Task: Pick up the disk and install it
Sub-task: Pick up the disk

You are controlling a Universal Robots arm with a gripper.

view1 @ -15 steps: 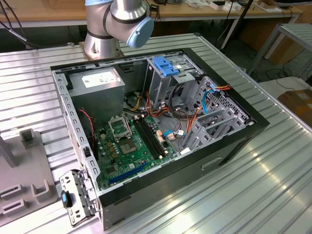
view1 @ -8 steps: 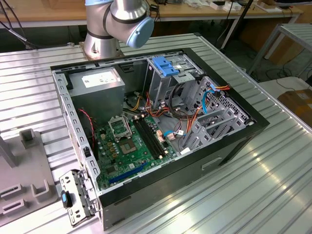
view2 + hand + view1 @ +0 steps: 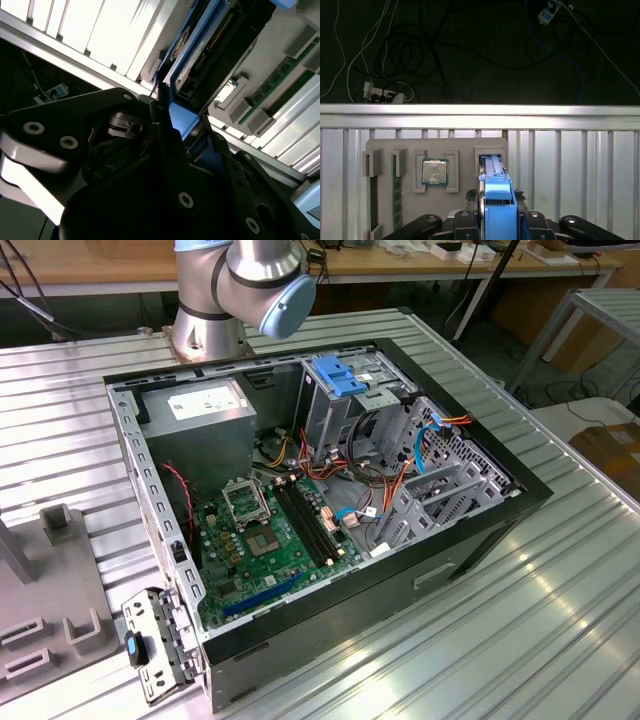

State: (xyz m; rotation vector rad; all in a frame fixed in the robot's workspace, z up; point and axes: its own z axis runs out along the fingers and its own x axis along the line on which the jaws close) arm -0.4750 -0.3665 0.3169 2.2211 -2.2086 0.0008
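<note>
The disk point(image 3: 496, 186) stands on edge, a dark metal body in a bright blue rail frame, at the slot of a grey holder plate point(image 3: 460, 147). My gripper point(image 3: 498, 197) is opening around it, one black finger on each side of the blue frame. In the second wrist view the disk point(image 3: 212, 47) runs away from the gripper point(image 3: 181, 122), its connector edge and blue frame showing. Whether the disk has lifted clear of the slot I cannot tell. The open computer case point(image 3: 520, 502) lies on the metal table, with a grey drive cage point(image 3: 330, 410) and its blue latch point(image 3: 343, 376).
The holder plate also carries a processor chip point(image 3: 434, 171) and a green memory stick point(image 3: 396, 190). Beyond the ribbed table's edge point(image 3: 480, 120), cables and a power strip point(image 3: 380, 92) lie on the dark floor. The arm's base point(image 3: 210, 325) stands behind the case, beside the power-supply box point(image 3: 195, 410).
</note>
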